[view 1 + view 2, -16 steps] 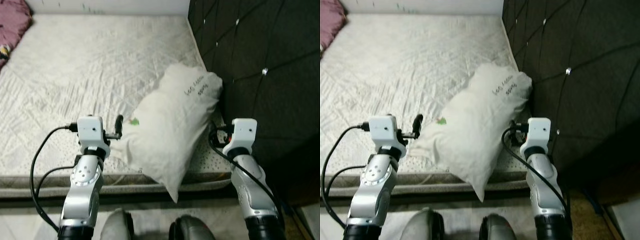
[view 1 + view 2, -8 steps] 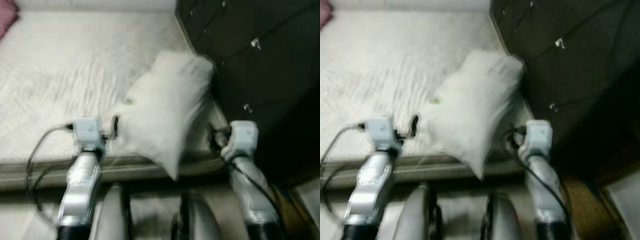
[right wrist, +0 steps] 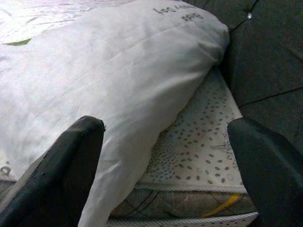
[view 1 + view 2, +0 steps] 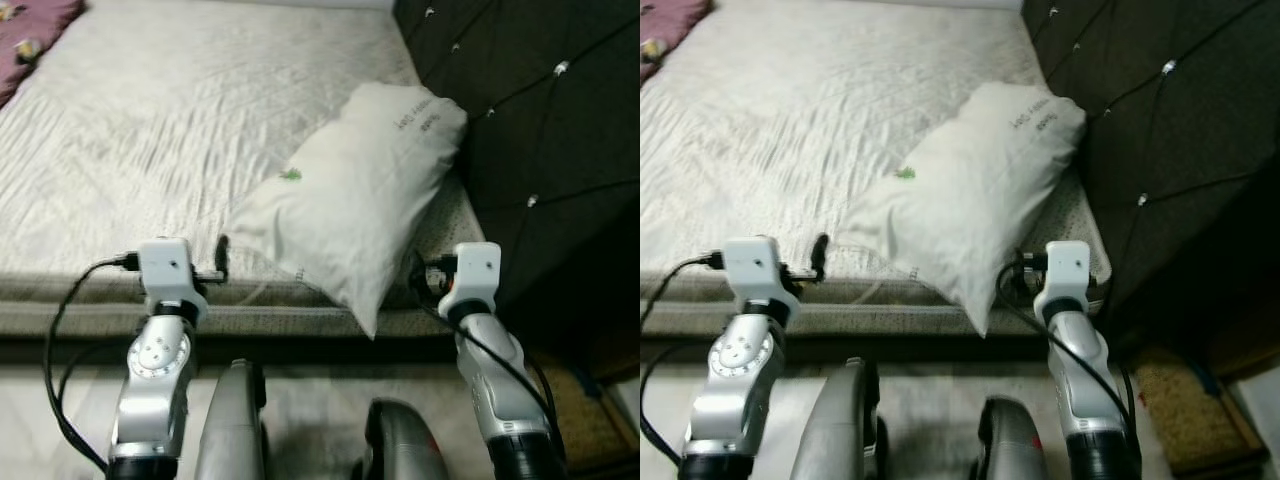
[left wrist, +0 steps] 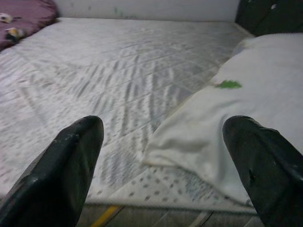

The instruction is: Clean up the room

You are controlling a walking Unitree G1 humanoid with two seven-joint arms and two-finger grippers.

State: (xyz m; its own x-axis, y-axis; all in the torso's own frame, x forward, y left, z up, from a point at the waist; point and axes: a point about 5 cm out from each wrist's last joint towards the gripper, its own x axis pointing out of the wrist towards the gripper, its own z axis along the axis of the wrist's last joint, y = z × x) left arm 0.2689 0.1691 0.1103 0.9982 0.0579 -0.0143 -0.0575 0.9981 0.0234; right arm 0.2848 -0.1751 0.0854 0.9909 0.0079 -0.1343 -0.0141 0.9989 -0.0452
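Left hand: your two black fingers stand wide apart with nothing between them. It hovers at the near edge of the bed, just off the pillow's near-left corner, not touching it.

Right hand: fingers equally wide apart, nothing gripped. It sits at the bed's near edge, at the pillow's right side; one finger lies close against the pillow's lower flank, though you cannot tell whether they touch.

Pillow: white, plump, lying slantwise on the bare mattress. Its far end, bearing dark printed lettering, rests against the headboard; its near corner hangs over the mattress edge. A small green mark shows on its upper face.

Headboard: dark, quilted, studded with buttons, along the bed's right side.

Pink bedding: bunched at the mattress's far left corner, well apart from both hands.
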